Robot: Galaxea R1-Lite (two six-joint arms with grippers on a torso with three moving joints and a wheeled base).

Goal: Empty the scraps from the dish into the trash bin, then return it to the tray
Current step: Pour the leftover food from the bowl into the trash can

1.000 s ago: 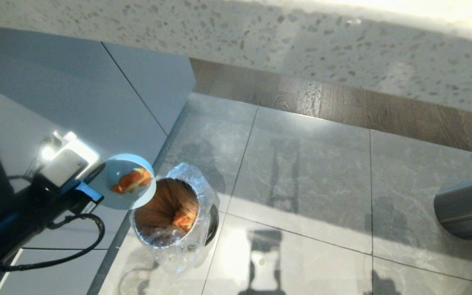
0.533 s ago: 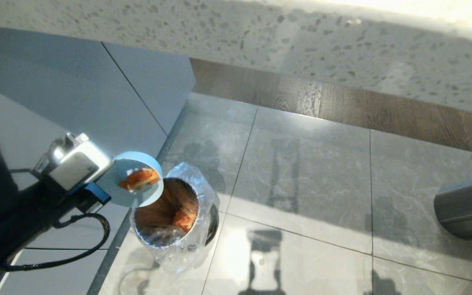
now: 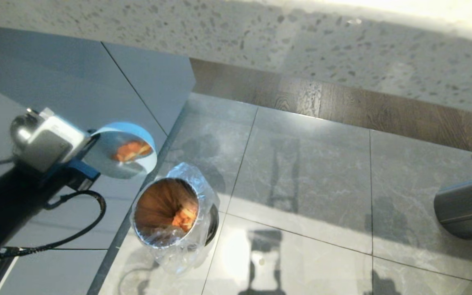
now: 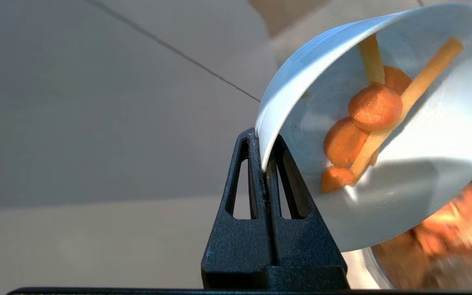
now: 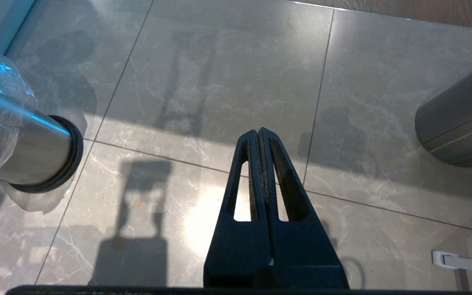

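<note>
Light-blue bowl (image 3: 122, 150) of orange scraps (image 3: 131, 150), tilted, rim pinched in closed left gripper (image 4: 264, 168), above lined metal bin (image 3: 170, 215); right gripper (image 5: 261, 135) closed, empty.

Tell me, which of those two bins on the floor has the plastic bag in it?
The small shiny metal trash bin, just below the tilted dish. Its clear liner crinkles over the rim, with orange scraps inside. The larger grey bin, far right, shows none.

The head view looks steeply down from high above the bin (image 3: 166, 213). The left wrist view sits very near the dish (image 4: 383, 135), over the bin (image 4: 432, 254). The right wrist view faces the floor (image 5: 228, 82) beside the bin (image 5: 27, 151), which all three share.
</note>
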